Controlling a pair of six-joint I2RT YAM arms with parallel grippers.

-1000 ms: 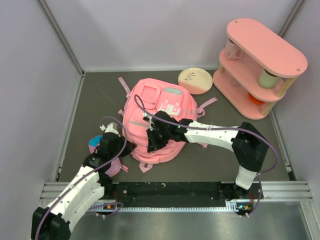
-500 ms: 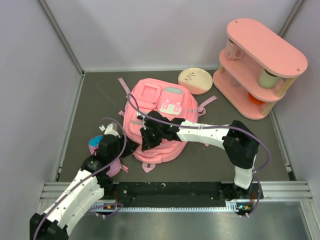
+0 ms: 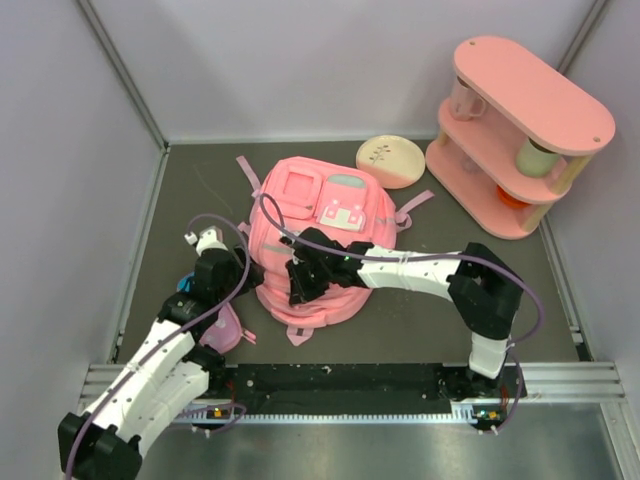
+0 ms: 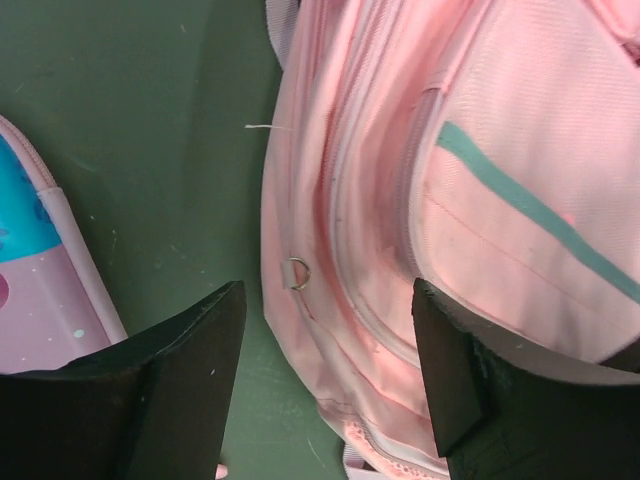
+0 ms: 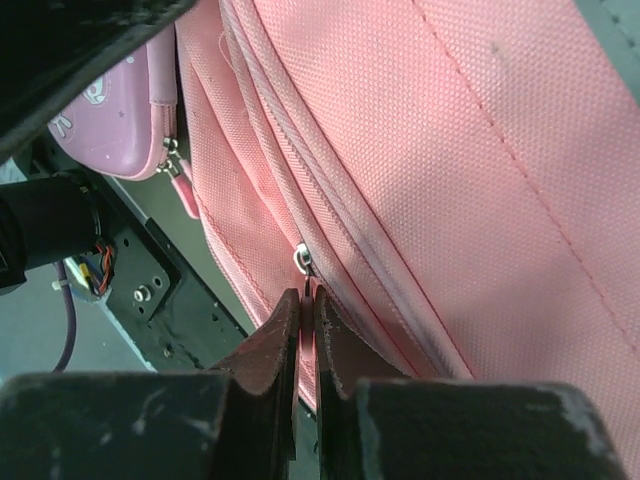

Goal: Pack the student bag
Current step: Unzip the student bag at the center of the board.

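Note:
The student bag [image 3: 320,215], a soft pink backpack, lies flat in the middle of the dark table. My right gripper [image 3: 298,285] reaches over its near-left part. In the right wrist view the gripper [image 5: 307,300] is shut on the zipper pull [image 5: 306,282] of the bag's [image 5: 480,150] side seam. My left gripper [image 3: 243,288] is at the bag's left edge. In the left wrist view the gripper [image 4: 325,370] stands open above the edge of the bag [image 4: 480,200], holding nothing.
A small pink and blue pouch [image 3: 205,320] lies left of the bag, under my left arm, and shows as the pouch [image 4: 40,290] in the left wrist view. A cream plate [image 3: 390,162] and a pink two-tier shelf [image 3: 520,130] with cups stand at the back right. Walls enclose the table.
My left gripper has opened, let go of the bag's left edge and drawn back to the left. My right gripper is still shut on the zipper pull.

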